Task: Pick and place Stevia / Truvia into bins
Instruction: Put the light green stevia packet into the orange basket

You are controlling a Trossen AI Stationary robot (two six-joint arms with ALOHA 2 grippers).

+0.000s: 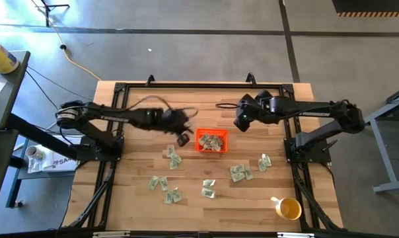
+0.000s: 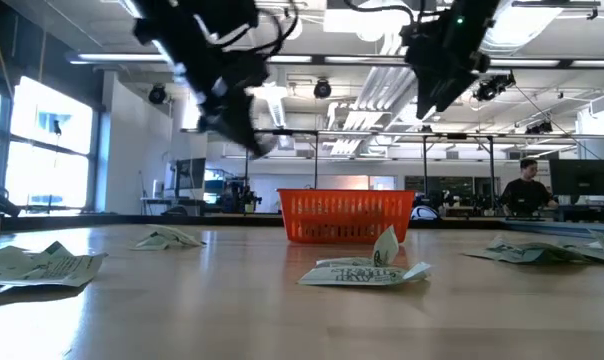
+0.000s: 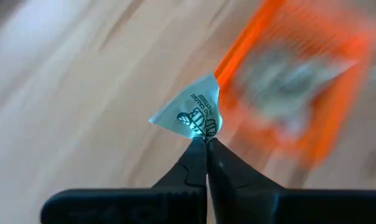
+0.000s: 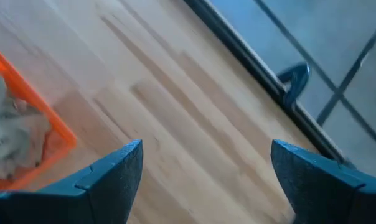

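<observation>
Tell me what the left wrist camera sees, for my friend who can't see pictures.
The left gripper pinches one small green and white sweetener packet between its shut dark fingers. Below it is a wooden table, and the orange bin with more packets inside shows blurry just past it.

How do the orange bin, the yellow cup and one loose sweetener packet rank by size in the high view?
1. Orange bin, clearly the largest.
2. Yellow cup, smaller than the bin.
3. Sweetener packet lying near the front edge, the smallest, much smaller than the cup.
</observation>
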